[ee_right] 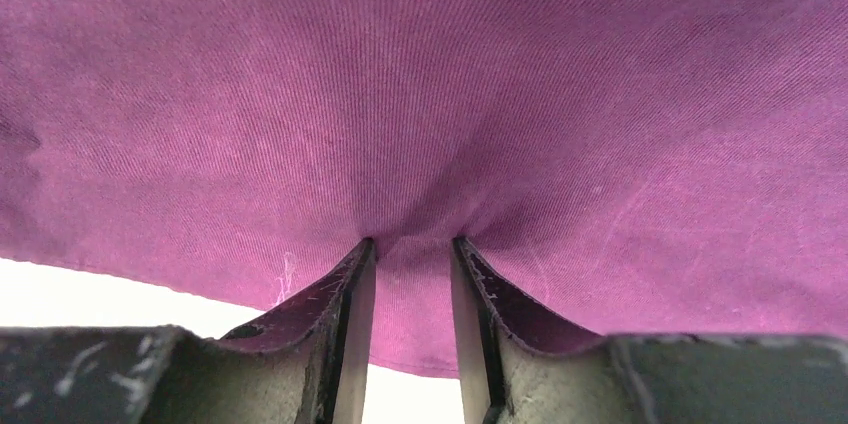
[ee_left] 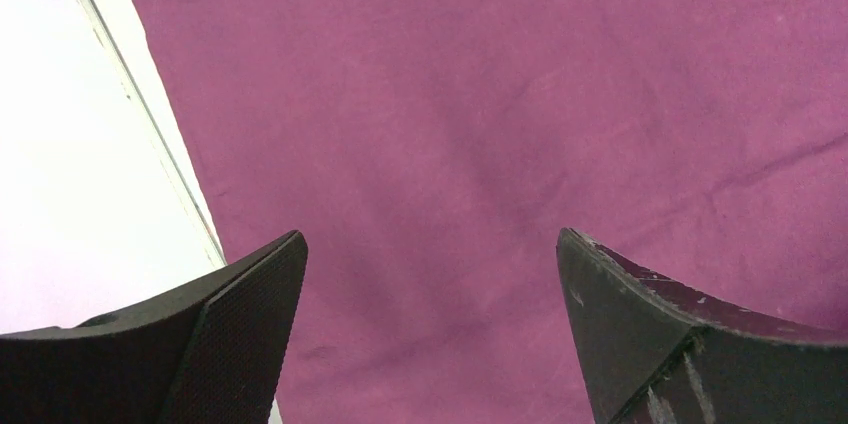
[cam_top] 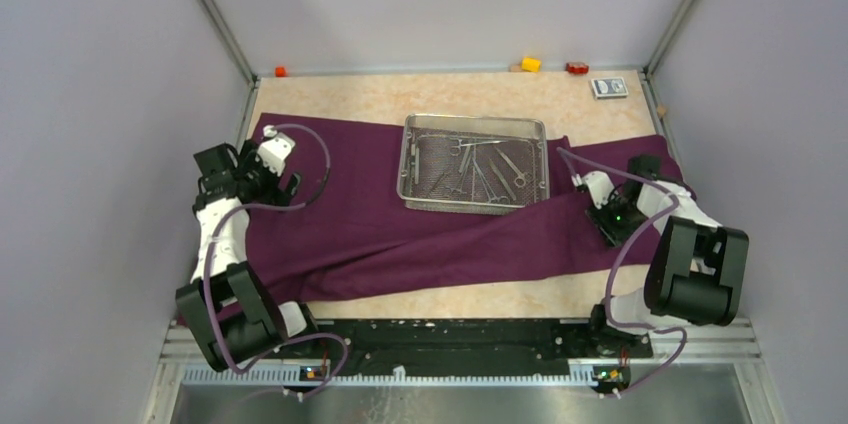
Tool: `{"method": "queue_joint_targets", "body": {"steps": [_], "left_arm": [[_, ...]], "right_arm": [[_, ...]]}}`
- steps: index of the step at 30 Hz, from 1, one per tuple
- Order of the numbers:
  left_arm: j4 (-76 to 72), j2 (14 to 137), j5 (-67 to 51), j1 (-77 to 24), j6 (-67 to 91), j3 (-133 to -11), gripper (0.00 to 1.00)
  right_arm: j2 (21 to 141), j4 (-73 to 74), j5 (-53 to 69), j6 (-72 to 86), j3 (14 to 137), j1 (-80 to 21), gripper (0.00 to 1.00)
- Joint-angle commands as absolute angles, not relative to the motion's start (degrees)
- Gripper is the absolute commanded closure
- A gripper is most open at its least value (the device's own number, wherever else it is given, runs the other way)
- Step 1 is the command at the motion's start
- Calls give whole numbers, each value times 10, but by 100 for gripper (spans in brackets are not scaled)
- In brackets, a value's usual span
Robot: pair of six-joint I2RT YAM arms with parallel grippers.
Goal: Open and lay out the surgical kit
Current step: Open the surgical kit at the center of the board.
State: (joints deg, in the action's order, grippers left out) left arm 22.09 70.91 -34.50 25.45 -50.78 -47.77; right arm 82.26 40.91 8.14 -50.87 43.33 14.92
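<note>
We see the purple cloth wrap (cam_top: 380,224) spread wide across the table (cam_top: 450,94), from the left arm to the right arm. The wire-mesh tray (cam_top: 474,119) stands on the cloth, toward the far side, and the steel clamps and tweezers (cam_top: 480,169) lie inside it, crossing one another. The left gripper (ee_left: 430,244) hangs above the left part of the cloth with its jaws wide apart and nothing between them. The right gripper (ee_right: 412,242) is at the right edge of the cloth; its fingers (ee_right: 340,314) stand narrow but still apart at the cloth, which puckers there. A yellow block (cam_top: 531,64) and a card packet (cam_top: 609,87) lie at the far edge.
</note>
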Motion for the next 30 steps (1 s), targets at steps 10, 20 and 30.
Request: {"method": "queue_joint_targets", "body": {"steps": [10, 20, 30], "left_arm": [[182, 695, -345, 214, -507, -474, 1], [185, 674, -319, 90, -458, -487, 1], [172, 698, -249, -88, -430, -504, 1]], "right_arm": [[810, 508, 53, -652, 420, 245, 77], [790, 464, 154, -522, 543, 326, 64], [896, 485, 192, -553, 594, 469, 29]]}}
